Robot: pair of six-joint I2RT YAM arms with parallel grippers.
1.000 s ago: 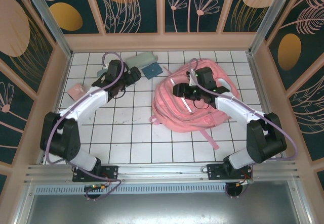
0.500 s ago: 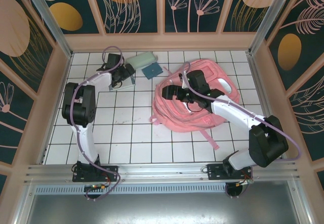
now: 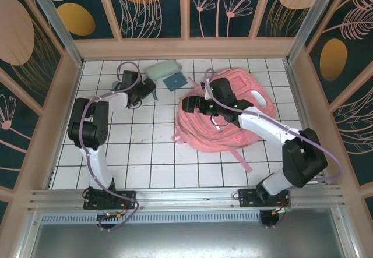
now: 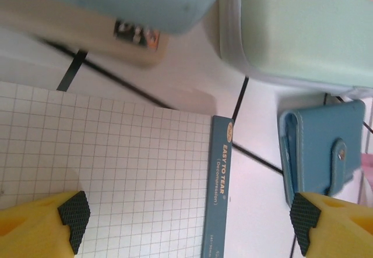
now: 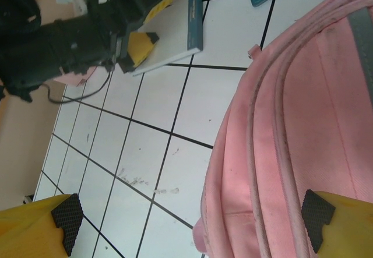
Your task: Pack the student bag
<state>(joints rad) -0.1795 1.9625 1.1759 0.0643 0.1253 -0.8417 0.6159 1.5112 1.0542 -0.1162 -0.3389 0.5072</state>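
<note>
The student bag (image 3: 204,127) is a large pink backpack lying flat right of centre; its pink seams and piping (image 5: 303,112) run down the right wrist view. My right gripper (image 3: 187,103) hovers open at the bag's left edge, with bare tile and bag edge between its fingertips (image 5: 192,217). My left gripper (image 3: 145,90) is at the back left, open wide (image 4: 187,220) over a grid notepad (image 4: 116,170) with a blue spine. One pad is above the paper, the other above the tile beside a blue wallet (image 4: 323,147).
A pale green case (image 3: 163,69) lies against the back, the blue wallet (image 3: 175,81) just in front of it. A blue-topped item (image 4: 116,2) sits beyond the notepad. A pink strap (image 3: 242,159) trails toward the front. Wooden walls (image 3: 64,95) fence the tiled floor.
The left arm has lowered and its gripper has moved down to the notepad. The right gripper has slid left to the bag's edge and opened.
</note>
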